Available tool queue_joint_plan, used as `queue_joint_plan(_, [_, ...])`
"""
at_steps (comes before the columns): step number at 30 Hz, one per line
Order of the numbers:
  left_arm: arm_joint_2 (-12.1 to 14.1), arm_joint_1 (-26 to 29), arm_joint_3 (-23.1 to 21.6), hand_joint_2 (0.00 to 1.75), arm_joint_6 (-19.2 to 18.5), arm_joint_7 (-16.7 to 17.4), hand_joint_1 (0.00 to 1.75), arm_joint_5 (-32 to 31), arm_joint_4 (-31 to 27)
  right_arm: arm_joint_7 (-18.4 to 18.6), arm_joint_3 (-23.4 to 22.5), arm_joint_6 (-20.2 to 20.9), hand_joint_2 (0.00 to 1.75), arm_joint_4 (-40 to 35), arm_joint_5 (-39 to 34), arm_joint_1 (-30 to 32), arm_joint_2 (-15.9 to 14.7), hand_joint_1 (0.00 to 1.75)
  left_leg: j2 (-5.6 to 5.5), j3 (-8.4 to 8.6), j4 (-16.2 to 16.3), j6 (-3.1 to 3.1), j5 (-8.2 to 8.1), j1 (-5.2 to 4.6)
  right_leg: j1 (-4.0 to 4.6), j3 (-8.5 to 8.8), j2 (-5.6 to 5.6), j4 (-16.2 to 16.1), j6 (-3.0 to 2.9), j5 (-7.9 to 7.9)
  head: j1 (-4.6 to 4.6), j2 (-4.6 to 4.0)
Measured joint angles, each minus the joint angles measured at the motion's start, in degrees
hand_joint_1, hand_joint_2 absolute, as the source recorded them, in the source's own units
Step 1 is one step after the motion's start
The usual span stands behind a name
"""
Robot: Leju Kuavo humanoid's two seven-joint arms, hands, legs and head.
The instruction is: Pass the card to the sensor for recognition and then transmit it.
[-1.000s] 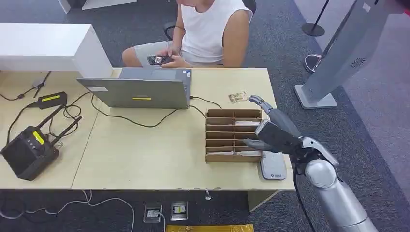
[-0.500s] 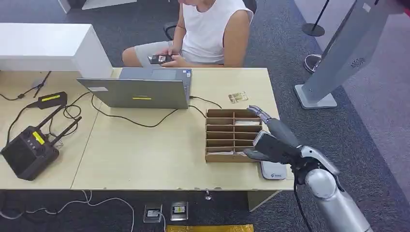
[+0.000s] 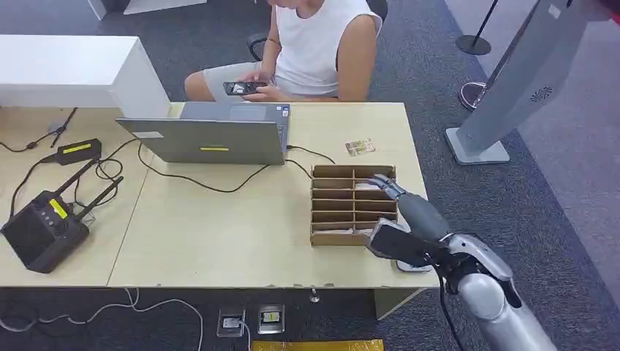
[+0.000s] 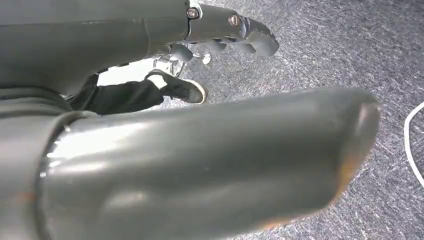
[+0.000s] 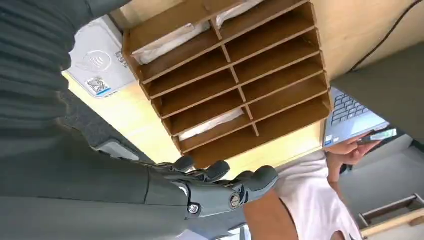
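2 hands: both hold nothing, details below
Right hand (image 3: 401,223): stretched out flat over the right side of the cardboard rack (image 3: 343,205), fingers (image 3: 385,186) straight and a bit apart, tips above the rack's upper right slots, nothing in its grip
Right hand from its own wrist camera (image 5: 100,175): same story, fingers (image 5: 220,182) loose and apart, hanging clear above the rack (image 5: 235,75) without touching it
Left hand (image 4: 190,150): hanging by the robot's side over grey carpet (image 4: 350,45), thumb well apart from the fingers (image 4: 225,30), nothing in it
Card (image 3: 360,147): lying flat on the desk (image 3: 219,227) just past the far edge of the rack, near the laptop's right corner, well apart from the right hand
Sensor (image 3: 413,265): white flat pad on the desk right against the rack's right side, mostly hidden under the right hand in the head view; the wrist camera shows its top (image 5: 97,67) with a printed wave symbol and a small code sticker
Rack slots: 2 columns of slots, a few have white flat pieces (image 5: 207,125) in them, can't tell if those are cards
Laptop (image 3: 212,135): open on the desk, left of the card, cable running from it
Person (image 3: 314,44): sitting behind the desk, holding a phone (image 3: 241,88)
Black radio box (image 3: 40,227): at the left end of the desk with its antennas up
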Motion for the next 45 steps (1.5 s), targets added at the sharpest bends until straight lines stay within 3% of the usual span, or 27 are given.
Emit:
queue_joint_plan(15, [0.11,-0.01,0.17,0.0,-0.22,0.17,0.0,-0.31,0.0,6.75,2.36,1.33,1.75,-7.72,14.49,4.68,-2.52,0.0,0.0,0.0,0.0,-0.04,-0.03,0.0,0.0,0.0,0.0,0.0,-0.01,-0.01,0.0,0.0])
queue_joint_plan(26, [0.11,-0.02,0.46,0.0,-0.22,0.37,0.0,-0.24,0.0,8.03,4.02,0.77,1.75,-10.18,17.41,5.99,-3.37,0.0,0.0,0.01,0.0,-0.06,-0.04,0.0,0.0,0.0,0.0,0.0,-0.01,-0.01,0.0,0.0])
queue_joint_plan(34, [-0.02,-0.02,0.83,0.0,0.0,1.36,0.0,-0.44,0.0,12.28,5.73,-5.29,1.75,-10.16,22.71,7.87,-3.28,0.0,0.0,0.0,-0.01,-0.1,-0.07,0.01,0.0,0.0,0.0,0.0,-0.05,-0.04,0.0,0.0])
queue_joint_plan(41, [-0.35,-0.02,1.44,0.0,0.28,1.55,0.0,-0.96,0.0,13.79,6.54,-11.23,1.75,-8.07,21.88,8.57,-2.85,0.0,0.0,0.0,-0.01,-0.11,-0.08,0.01,0.0,0.0,0.01,0.0,-0.05,-0.04,0.0,0.0])
queue_joint_plan(45, [-0.66,-0.02,1.55,0.0,0.61,2.06,0.0,-1.16,0.0,13.83,6.41,-16.61,1.75,-4.02,20.81,8.51,-1.91,0.0,0.0,0.0,-0.01,-0.11,-0.08,0.01,0.0,0.01,0.01,0.0,-0.05,-0.04,0.02,0.0])
